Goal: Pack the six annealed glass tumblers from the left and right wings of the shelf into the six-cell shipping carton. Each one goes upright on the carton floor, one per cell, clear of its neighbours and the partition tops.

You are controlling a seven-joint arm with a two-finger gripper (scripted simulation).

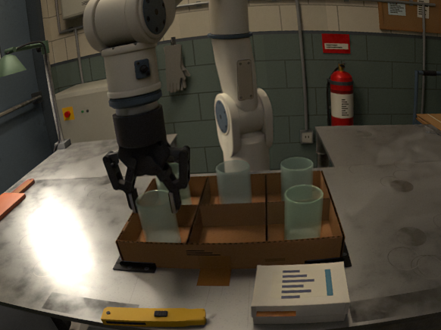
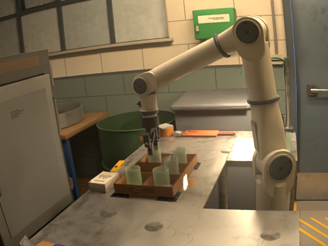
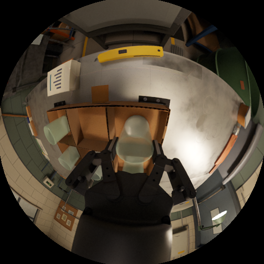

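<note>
A pale green glass tumbler [image 1: 157, 215] stands upright in the front-left cell of the cardboard carton [image 1: 231, 227]. My gripper [image 1: 153, 202] is over it, and its fingers are open on either side of the tumbler's rim [image 3: 135, 147]. Another tumbler [image 1: 178, 181] stands in the back-left cell, partly hidden behind the gripper. Three more tumblers stand in the back-middle [image 1: 233, 181], back-right [image 1: 296, 172] and front-right [image 1: 304, 212] cells. The front-middle cell holds nothing.
The carton's partition tops [image 1: 197, 219] rise next to the front-left tumbler. A white box [image 1: 299, 291] and a yellow tool [image 1: 153, 316] lie in front of the carton. An orange paddle [image 1: 11, 200] lies at the far left. A green bin [image 2: 122, 137] stands beyond the table.
</note>
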